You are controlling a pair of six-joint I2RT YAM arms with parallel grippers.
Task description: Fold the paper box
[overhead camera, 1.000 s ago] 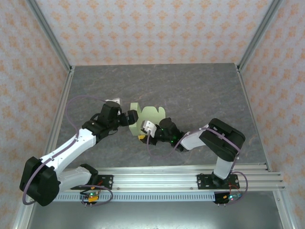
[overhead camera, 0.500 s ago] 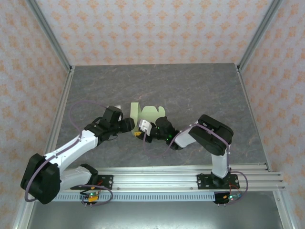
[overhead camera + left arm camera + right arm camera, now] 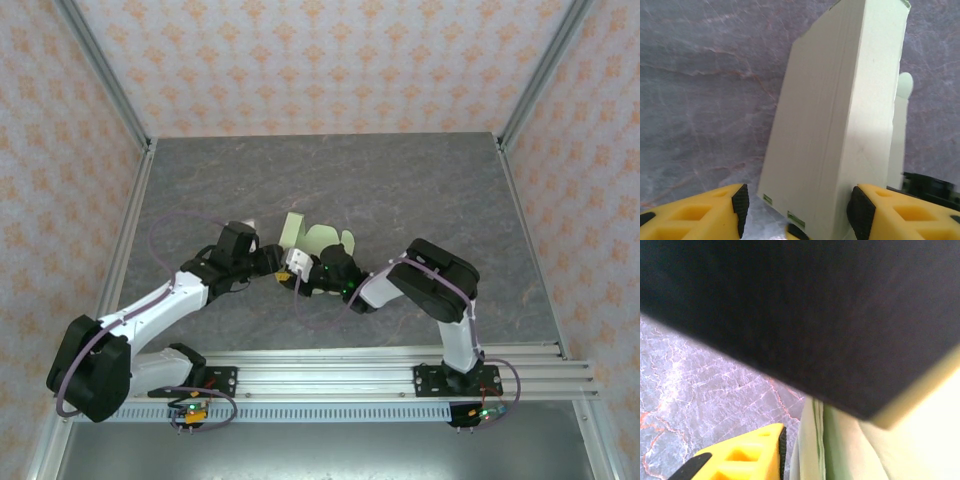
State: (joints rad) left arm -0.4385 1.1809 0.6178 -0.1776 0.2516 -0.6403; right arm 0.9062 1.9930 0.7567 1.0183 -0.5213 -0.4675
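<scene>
Bracketing the upright paper box (image 3: 840, 110) near the table's (image 3: 420, 190) middle.
Left gripper (image 3: 797, 207) partly closed, box standing tall between its fingers, its hold unclear; right gripper (image 3: 292, 272) close alongside, its grip unclear.

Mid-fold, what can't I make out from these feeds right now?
Left wrist: the box stands between the left jaws, but the bottom edge cuts off the contact; grip unclear.
Right wrist: a dark blur close to the lens hides most of the box; right jaws unreadable.
Top: both jaws cover the box's near side; its folds are too small to read.
</scene>
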